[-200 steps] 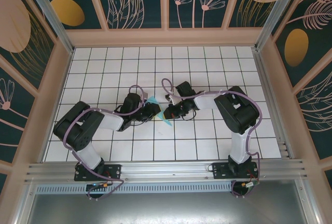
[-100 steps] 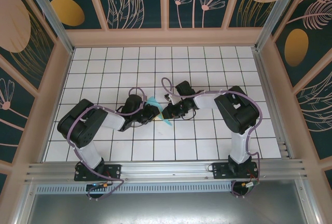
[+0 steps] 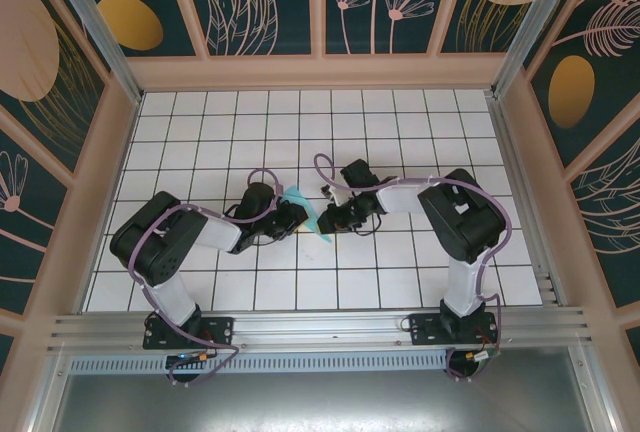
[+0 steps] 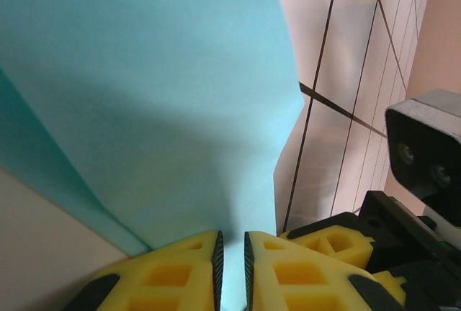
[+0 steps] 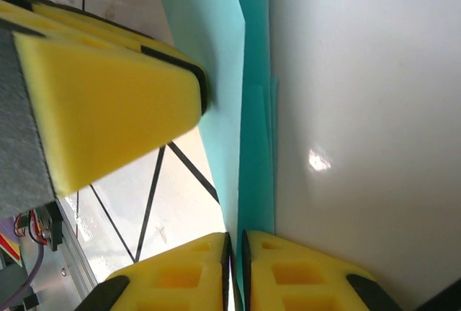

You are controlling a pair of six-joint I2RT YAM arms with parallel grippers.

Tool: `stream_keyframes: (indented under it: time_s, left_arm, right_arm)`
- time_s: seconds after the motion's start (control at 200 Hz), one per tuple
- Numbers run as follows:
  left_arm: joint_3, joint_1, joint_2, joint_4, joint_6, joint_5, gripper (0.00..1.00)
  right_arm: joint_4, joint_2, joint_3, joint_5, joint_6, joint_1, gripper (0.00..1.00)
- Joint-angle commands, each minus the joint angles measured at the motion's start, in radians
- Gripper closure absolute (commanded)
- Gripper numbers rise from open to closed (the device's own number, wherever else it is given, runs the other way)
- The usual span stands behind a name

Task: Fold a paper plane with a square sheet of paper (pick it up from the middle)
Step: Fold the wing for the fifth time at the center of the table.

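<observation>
White gridded table (image 3: 200,132), walled by teal floral panels (image 3: 270,2), shown from above and from both wrists. Left arm (image 3: 190,237) and right arm (image 3: 455,217) reach inward and meet near the table's middle. The light-blue sheet of paper (image 3: 308,214) is between them, already creased and standing on edge rather than lying flat. Whether its lower edge touches the table cannot be told.

Over the last second the left arm's elbow has swung inward and the right gripper (image 3: 330,222) has drawn slightly toward its own side. From above the sheet looks about the same as it did.

Left gripper (image 4: 232,264): jaws slightly open at the sheet's near edge, with the paper rising broad and smooth from them. Right gripper (image 5: 235,268): jaws likewise slightly open around a doubled edge of the sheet, with one yellow left-gripper finger (image 5: 108,102) just beside it.

Judgement: the right gripper has loosened and is drawing back from the fold. No pointed dart shape is yet evident, so most of the folding remains. Both grippers need to close for the crease to set straight.
</observation>
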Motion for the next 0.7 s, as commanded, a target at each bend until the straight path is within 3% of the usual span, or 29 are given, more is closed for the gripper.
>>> stream_keyframes:
  time_s: [0.0, 0.08, 0.235, 0.45, 0.52, 0.58, 0.696]
  left_arm:
    - [-0.017, 0.004, 0.016, -0.108, -0.001, -0.074, 0.80]
    - [-0.018, 0.004, 0.017, -0.109, -0.003, -0.077, 0.81]
    - [-0.019, 0.004, 0.020, -0.113, -0.006, -0.080, 0.81]
    - [-0.020, 0.004, 0.015, -0.125, -0.004, -0.091, 0.81]
    - [-0.019, 0.005, 0.016, -0.129, -0.004, -0.093, 0.82]
    - [-0.017, 0.004, 0.016, -0.132, -0.004, -0.095, 0.82]
    - [-0.015, 0.003, 0.017, -0.136, -0.006, -0.096, 0.83]
  right_arm:
    - [-0.039, -0.012, -0.037, 0.012, 0.003, 0.000, 0.90]
    - [-0.040, 0.016, -0.034, 0.025, 0.001, 0.000, 0.96]
    - [-0.055, 0.045, -0.013, 0.061, 0.009, 0.003, 0.94]
    - [-0.086, -0.107, -0.012, 0.131, 0.027, 0.001, 0.69]
    - [-0.084, -0.156, -0.018, 0.151, 0.020, 0.003, 0.66]
    - [-0.083, -0.172, -0.017, 0.139, 0.013, 0.006, 0.67]
    - [-0.094, -0.140, 0.013, 0.107, 0.000, 0.029, 0.81]
